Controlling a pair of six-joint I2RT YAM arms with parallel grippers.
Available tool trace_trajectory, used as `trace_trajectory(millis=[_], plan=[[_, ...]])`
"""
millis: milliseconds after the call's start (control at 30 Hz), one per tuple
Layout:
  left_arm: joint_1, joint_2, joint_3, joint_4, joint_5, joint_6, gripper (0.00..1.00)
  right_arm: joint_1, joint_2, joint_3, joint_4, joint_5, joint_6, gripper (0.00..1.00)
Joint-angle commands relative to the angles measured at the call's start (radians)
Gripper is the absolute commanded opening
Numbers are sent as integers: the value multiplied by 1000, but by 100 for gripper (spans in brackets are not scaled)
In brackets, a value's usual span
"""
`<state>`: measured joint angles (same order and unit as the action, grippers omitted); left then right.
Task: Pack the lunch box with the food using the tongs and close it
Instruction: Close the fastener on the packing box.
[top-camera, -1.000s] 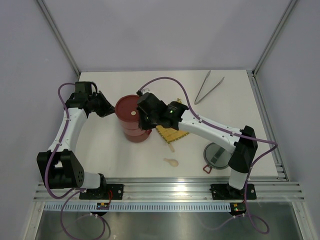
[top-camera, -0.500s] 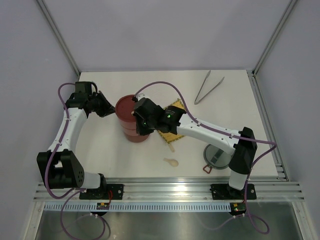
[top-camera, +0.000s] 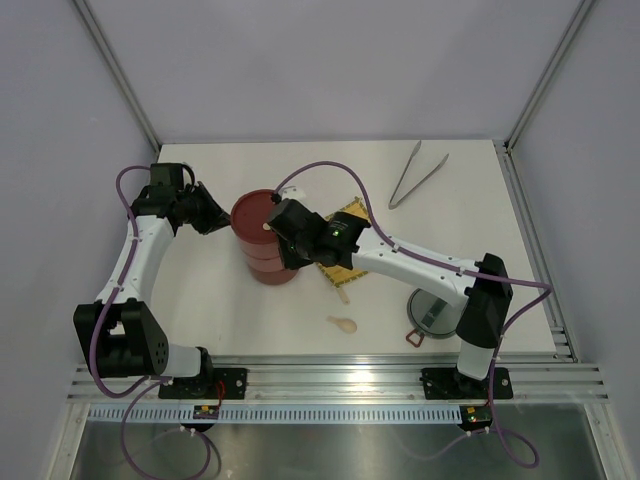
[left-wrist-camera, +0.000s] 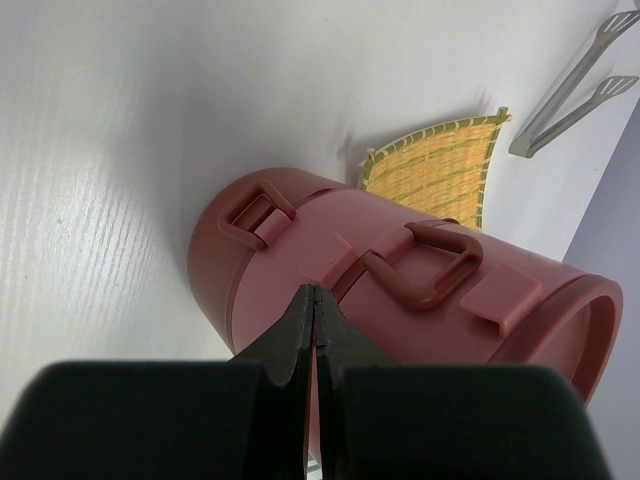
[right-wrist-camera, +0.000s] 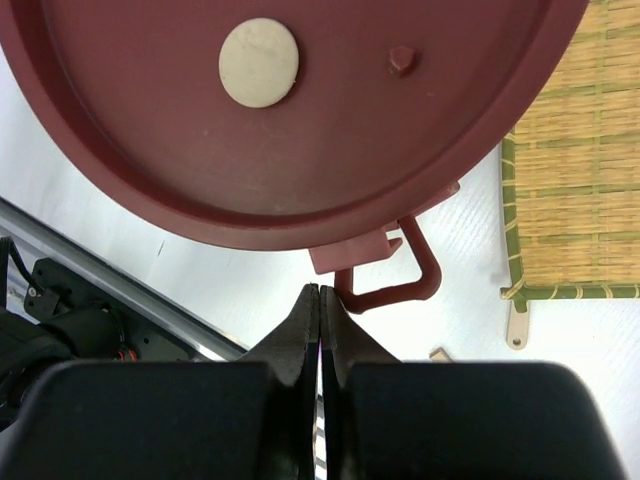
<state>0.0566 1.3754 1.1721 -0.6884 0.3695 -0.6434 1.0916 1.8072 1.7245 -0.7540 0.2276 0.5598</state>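
right hand (right-wrist-camera: 320, 292), closed and empty, has barely moved this past second; tips now by a side clip (right-wrist-camera: 395, 280) of the lunch box (top-camera: 262, 240), stacked mid-surface (top-camera: 220, 300). left hand (left-wrist-camera: 315, 295) closed at its opposite wall, unmoved. tongs (top-camera: 415, 175) untouched at back. judgement: unlatching first, packing not begun.

Left fingers (left-wrist-camera: 293, 335) and right fingers (right-wrist-camera: 303, 330) are pressed together, both arms reaching inward.

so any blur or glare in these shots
top external: even soft light, no glare, lunch box sharp; left wrist: left gripper dark and soft-edged up close, box in focus but looks stretched; right wrist: right gripper likewise soft, lid and mat crisp
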Motion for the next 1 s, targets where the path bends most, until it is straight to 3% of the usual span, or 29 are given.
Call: trace_trajectory(millis=[0,333,733,967], plan=[[-1,-19,14,21,-3,16,0,1,4,32,-24,76,17,0],[-1,-24,15,21,-1,16,0,1,1,29,-22,90,15,0],[-1,-19,12,23,-3,16,0,20,7,13,36,-16,-52,0],[-1,-19,14,21,-4,17,0,44,70,75,-16,88,-64,0]])
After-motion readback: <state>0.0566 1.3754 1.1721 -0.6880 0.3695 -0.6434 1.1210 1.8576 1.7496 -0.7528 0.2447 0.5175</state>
